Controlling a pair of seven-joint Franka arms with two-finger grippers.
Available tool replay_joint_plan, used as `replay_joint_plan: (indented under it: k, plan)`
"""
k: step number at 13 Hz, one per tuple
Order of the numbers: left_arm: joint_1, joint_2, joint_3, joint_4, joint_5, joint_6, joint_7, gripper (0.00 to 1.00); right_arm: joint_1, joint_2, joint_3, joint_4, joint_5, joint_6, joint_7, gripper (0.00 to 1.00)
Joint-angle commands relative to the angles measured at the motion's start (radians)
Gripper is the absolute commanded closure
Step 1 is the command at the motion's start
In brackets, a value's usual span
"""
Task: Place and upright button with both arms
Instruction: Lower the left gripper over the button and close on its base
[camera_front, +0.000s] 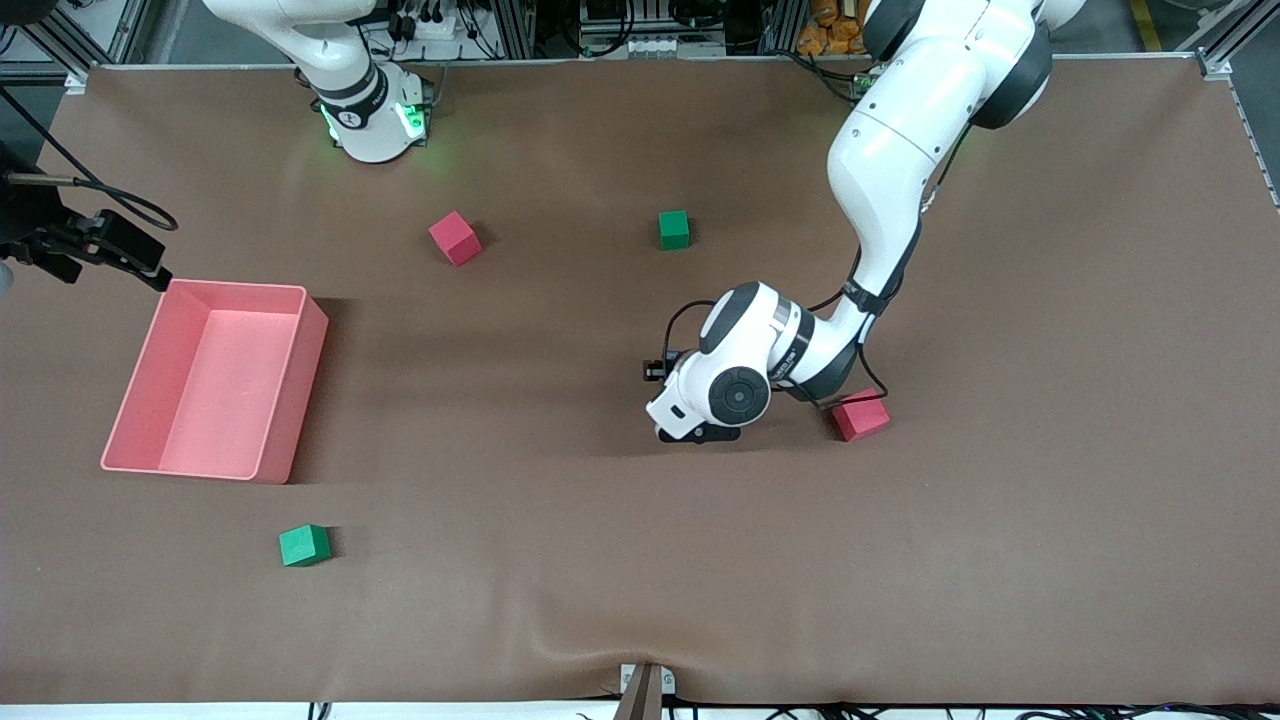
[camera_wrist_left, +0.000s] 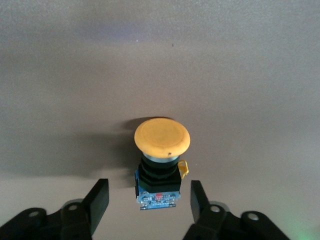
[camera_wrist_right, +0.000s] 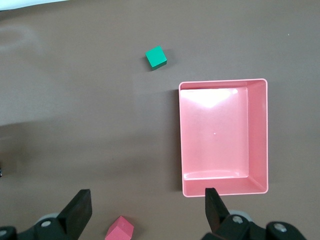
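I find the button (camera_wrist_left: 159, 165) on the surface (camera_front: 560, 560) directly below the left gripper (camera_wrist_left: 149, 202), whose fingers stand open either side of its black body, gripping nothing. I judge it light, rigid and top-heavy; grip the body, not the smooth cap. The right gripper (camera_wrist_right: 148, 207) waits wide open, empty, over the surface beside the empty pink bin (camera_wrist_right: 257, 135).

robot lab, aluminium frame rails (camera_front: 100, 40) (cables too), brown-matted table (camera_front: 1050, 500)
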Motion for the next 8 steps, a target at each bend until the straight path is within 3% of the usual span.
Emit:
replay_joint_plan:
  k: [1,6,8]
  plan:
    - [-0.009,0.027,0.003,0.032,-0.017,0.01,0.003,0.32,0.006,0.013,-0.003,0.031,-0.017,-0.04,-0.041,0.0]
    - [-0.009,0.035,0.001,0.032,-0.018,0.017,0.003,0.42,0.001,0.013,-0.003,0.031,-0.014,-0.051,-0.079,0.0]
    - [-0.009,0.033,0.001,0.031,-0.017,0.017,0.003,0.6,0.001,0.013,-0.003,0.031,-0.013,-0.051,-0.079,0.0]
